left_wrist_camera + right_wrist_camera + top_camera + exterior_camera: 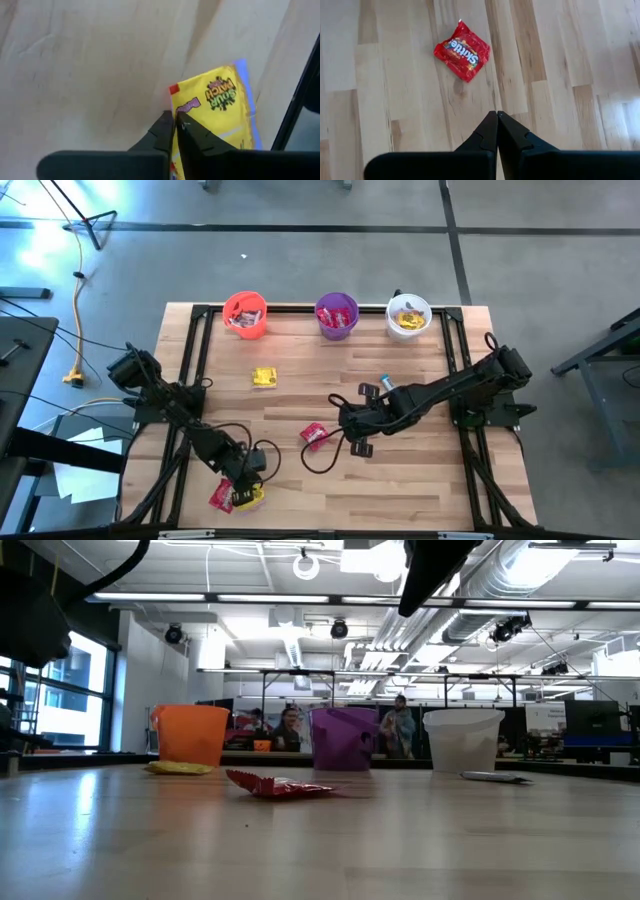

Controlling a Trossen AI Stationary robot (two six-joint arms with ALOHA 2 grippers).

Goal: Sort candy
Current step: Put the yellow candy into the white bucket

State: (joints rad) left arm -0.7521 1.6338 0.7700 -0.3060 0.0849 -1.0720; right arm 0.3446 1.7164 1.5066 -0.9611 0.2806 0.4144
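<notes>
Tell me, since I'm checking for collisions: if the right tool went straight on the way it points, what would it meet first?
Most likely the red Skittles packet, which lies ahead of the shut right tool on the table, slightly off its line. Bare wood lies between them; depth is unclear.

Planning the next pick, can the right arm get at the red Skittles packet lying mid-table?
Probably yes. The right gripper, fingers shut, hangs just short of the flat red Skittles packet, with only bare wooden table between them; it would need to open first.
</notes>
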